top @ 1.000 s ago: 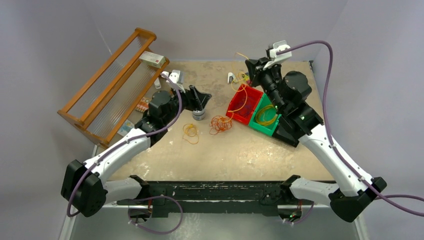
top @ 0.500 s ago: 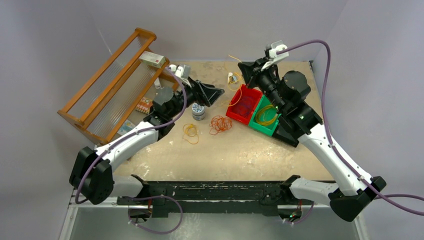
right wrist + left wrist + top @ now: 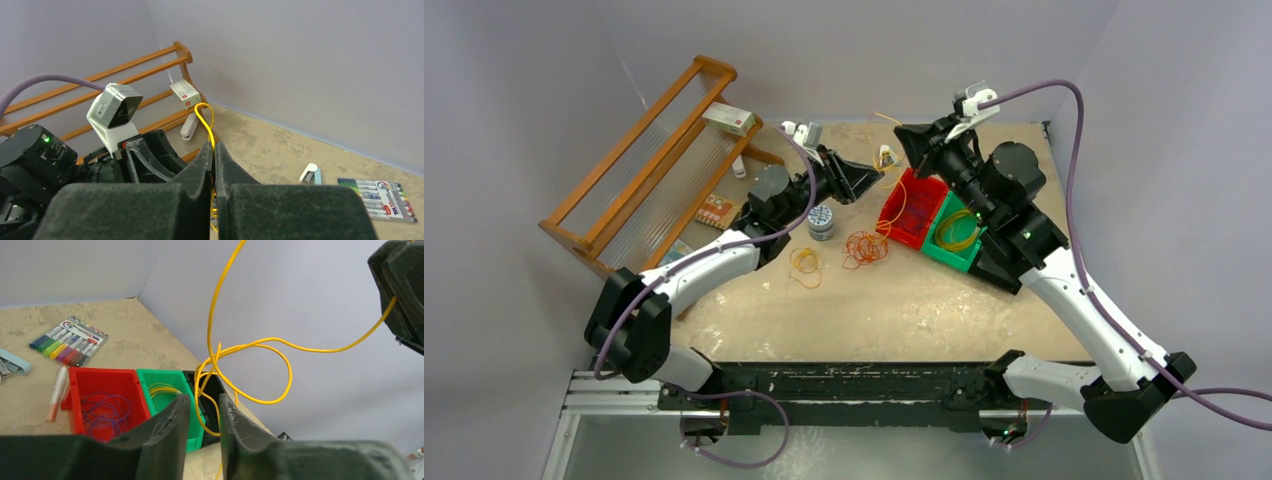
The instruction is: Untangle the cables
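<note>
Seen from above, a tan table (image 3: 944, 310) with two robot arms reaching from its near edge towards the far middle. The left arm (image 3: 714, 265) stretches out long and low from the near left corner, forearm angled to the right. The left gripper (image 3: 876, 178) points right, just beside the red bin (image 3: 102, 374). The right arm (image 3: 1084, 300) rises from the near right corner, folds at a raised elbow and leans left over the green bin (image 3: 160, 373). The right gripper (image 3: 906, 137) is held up off the table and aimed at the left one, the two tips near each other but not touching.

The right gripper's jaws are pressed tight together on a yellow cable (image 3: 212, 132), which sticks up from between them in a small loop. From that grip the cable hangs through the air in wide crossing loops in front of the left gripper. The left gripper's fingers (image 3: 167, 435) stand a little apart, a narrow gap between them, and a strand of the yellow cable drops into the gap. The fingers are not clamped on it.

More cables lie on the table: an orange tangle (image 3: 864, 248) just left of the red bin, and a small yellow-orange loop (image 3: 805, 262) left of that. Blue loops sit in the red bin, yellow loops in the green one. A wooden rack (image 3: 649, 170) stands at the far left.
</note>
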Tool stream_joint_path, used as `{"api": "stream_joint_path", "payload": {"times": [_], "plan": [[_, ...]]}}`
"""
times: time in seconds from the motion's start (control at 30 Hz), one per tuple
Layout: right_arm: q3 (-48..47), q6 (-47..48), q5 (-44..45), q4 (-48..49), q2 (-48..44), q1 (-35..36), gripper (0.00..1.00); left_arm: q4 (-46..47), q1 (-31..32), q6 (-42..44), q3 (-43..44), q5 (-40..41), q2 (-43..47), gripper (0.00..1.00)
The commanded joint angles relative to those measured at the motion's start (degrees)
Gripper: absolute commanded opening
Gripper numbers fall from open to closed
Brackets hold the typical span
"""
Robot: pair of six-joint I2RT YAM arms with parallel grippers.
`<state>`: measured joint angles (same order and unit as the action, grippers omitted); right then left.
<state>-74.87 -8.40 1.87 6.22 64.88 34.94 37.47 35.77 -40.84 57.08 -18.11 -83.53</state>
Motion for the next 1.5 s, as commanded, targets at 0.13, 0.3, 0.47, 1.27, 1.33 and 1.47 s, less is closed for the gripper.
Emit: {"api": "stream_joint_path", "payload": {"times": [0.13, 0.3, 0.47, 1.27, 1.33, 1.47], "plan": [[0.49, -0.61, -0.9, 3.39, -0.94, 0.04, 0.0, 4.52, 0.17, -1.17, 4.22, -0.14, -2.09, 0.0], [0.94, 0.57, 2.86, 3.11, -1.91, -0.01, 0.0, -1.63, 0.18, 1.64, 4.13, 1.84, -0.81, 0.0], [2.18, 2.28, 8.38, 3.67, -4.23, 0.01, 0.0, -13.72, 0.11, 7.46, 3.14, 10.36, 1.77, 0.0], [4.27, 6.37, 20.84, 4.65, -8.73, -0.02, 0.0, -34.22, 0.09, 15.48, 3.61, 30.6, 3.69, 0.0], [4.38, 6.46, 21.36, 5.0, -9.1, -0.02, 0.0, -34.51, 0.09, 15.36, 3.43, 30.67, 3.47, 0.0], [4.43, 6.47, 21.23, 5.21, -9.16, 0.04, 0.0, -34.33, 0.09, 15.13, 2.75, 29.52, 3.19, 0.0]]}}
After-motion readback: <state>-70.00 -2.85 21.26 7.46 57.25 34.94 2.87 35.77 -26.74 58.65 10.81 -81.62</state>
